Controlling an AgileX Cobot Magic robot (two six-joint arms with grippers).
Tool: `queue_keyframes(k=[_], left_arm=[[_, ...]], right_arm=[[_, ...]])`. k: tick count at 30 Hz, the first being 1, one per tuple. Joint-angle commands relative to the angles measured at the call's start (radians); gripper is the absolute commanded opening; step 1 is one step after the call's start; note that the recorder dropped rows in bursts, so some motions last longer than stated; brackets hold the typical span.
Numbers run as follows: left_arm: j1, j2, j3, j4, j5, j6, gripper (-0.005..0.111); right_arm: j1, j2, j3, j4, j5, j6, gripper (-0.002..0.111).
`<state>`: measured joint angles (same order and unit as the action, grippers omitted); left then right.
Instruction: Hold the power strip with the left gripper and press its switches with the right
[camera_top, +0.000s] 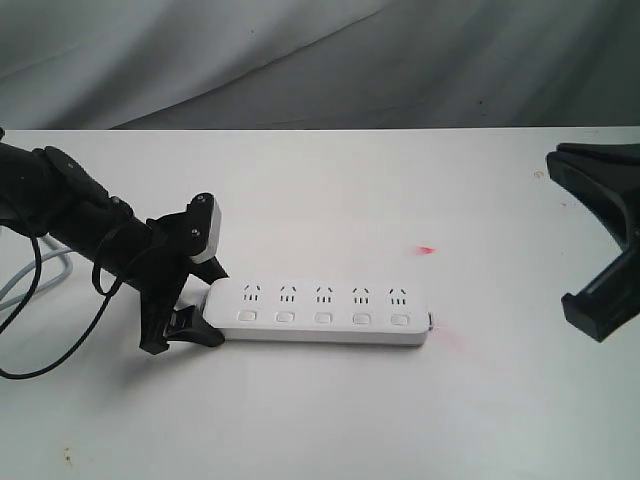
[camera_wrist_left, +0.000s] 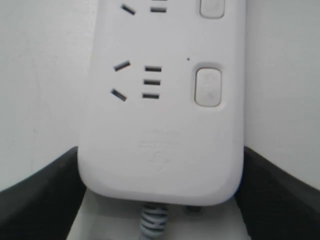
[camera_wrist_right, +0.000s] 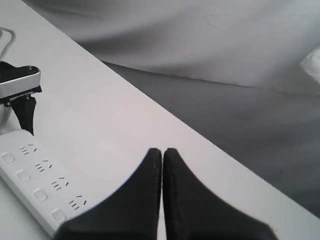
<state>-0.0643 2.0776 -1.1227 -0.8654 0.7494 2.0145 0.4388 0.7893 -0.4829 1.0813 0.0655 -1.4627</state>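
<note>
A white power strip (camera_top: 320, 312) lies lengthwise at lower centre on the counter (camera_top: 330, 420), with its switches (camera_top: 323, 318) along the near edge. The left gripper (camera_top: 205, 292), its arm slanting in from the left edge, has its jaws clamped on the strip's cord end. At the right edge, the right gripper (camera_wrist_right: 162, 152) sits well apart from the strip, jaws pressed together.

A plain white bench (camera_top: 330, 190) carries a long white power strip (camera_top: 320, 312). The strip lies flat with its sockets and its row of five switches (camera_top: 323, 318) facing up (the row runs along the strip's near edge). A grey cord (camera_wrist_left: 152, 222) leaves one rounded end. A small red mark (camera_top: 427, 249) shows on the bench near the other end.
</note>
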Motion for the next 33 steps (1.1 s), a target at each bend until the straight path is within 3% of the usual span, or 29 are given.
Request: queue_keyframes(k=[1, 14, 23, 28, 33], left_arm=[[-0.004, 0.004, 0.0, 0.012, -0.016, 0.004, 0.055], [-0.004, 0.004, 0.0, 0.012, -0.016, 0.004, 0.055], [-0.004, 0.004, 0.0, 0.012, -0.016, 0.004, 0.055], [-0.004, 0.004, 0.0, 0.012, -0.016, 0.004, 0.055], [-0.004, 0.004, 0.0, 0.012, -0.016, 0.004, 0.055]], right_arm=[[0.002, -0.001, 0.041, 0.059, -0.029, 0.039, 0.0], [0.002, 0.036, 0.046, 0.059, -0.045, 0.039, 0.0], [-0.002, -0.137, 0.059, 0.059, -0.137, 0.039, 0.0], [-0.102, -0.206, 0.118, 0.089, -0.153, 0.039, 0.0], [-0.239, -0.295, 0.162, 0.132, -0.036, 0.039, 0.0]])
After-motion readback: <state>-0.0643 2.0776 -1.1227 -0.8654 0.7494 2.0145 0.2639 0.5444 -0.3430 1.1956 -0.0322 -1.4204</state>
